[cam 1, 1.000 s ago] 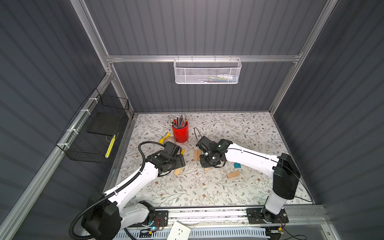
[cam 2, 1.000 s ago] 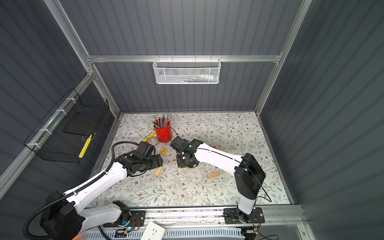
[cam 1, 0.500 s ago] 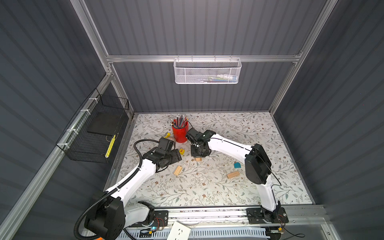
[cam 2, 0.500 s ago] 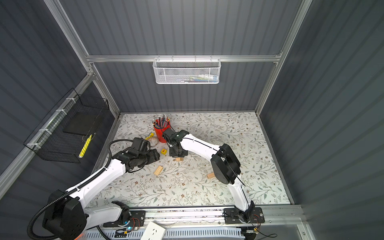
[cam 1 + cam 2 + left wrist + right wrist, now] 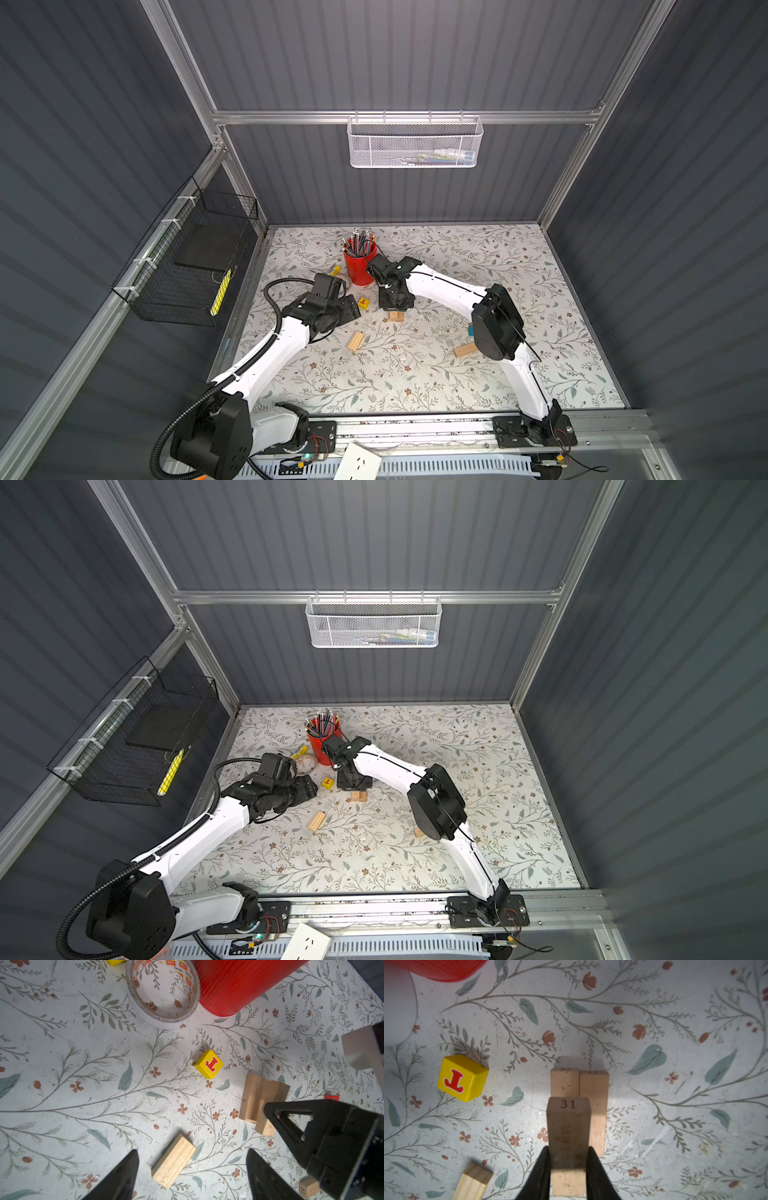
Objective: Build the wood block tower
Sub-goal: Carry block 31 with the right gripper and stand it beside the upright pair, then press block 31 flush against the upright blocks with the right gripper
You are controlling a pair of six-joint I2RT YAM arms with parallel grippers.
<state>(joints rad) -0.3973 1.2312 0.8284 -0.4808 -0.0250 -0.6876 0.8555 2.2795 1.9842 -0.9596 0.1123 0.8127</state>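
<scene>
Pale wood base only: two planks [image 5: 395, 316] lie side by side just below mid-frame in a top view, the right gripper [image 5: 569, 1148] clamping plank 31 [image 5: 568, 1122] over them. The left gripper [image 5: 192, 1150] gapes above a loose plank [image 5: 173, 1163]; yellow block [image 5: 462, 1078] and teal block [image 5: 471, 330] wait unplaced.

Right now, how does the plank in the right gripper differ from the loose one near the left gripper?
The held plank is clamped in the right gripper over two side-by-side planks; the loose plank lies free on the table. The held plank lines up with that pair; the loose plank lies askew, apart from it. The held plank's end reads 31; the loose plank's visible end is blank. Both are oblong plain-wood pieces.
</scene>
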